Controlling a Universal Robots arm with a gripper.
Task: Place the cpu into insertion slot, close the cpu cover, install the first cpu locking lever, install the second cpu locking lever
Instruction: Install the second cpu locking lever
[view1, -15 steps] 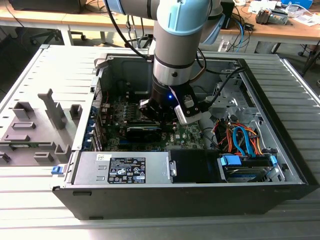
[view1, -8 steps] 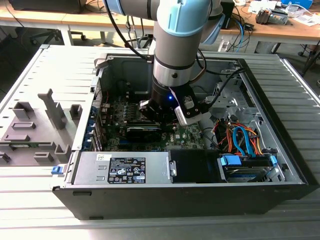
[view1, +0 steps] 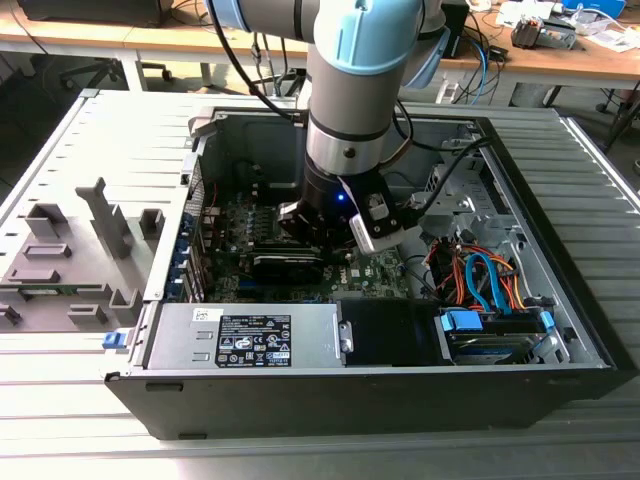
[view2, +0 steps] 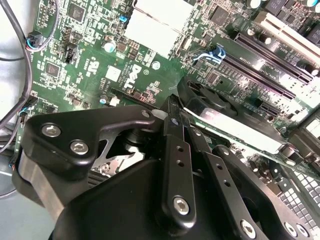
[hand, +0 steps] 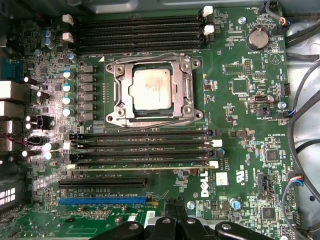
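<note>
Arm (view1: 350, 80): silver-grey tube segments, pale blue joint caps, black cable along it. Wrist: black collar, small blue light, white-and-black camera block. Gripper (view2: 167, 150): matte black linkage plates, silver hex-socket screws.

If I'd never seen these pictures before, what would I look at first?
Probably the big grey and light-blue robot arm reaching down into the open computer case in the exterior view. Next, in the first wrist view, the shiny square cpu stands out, sitting in the middle of the green motherboard with the silvery cpu cover framing it. Long black memory slots run beside it.
</note>
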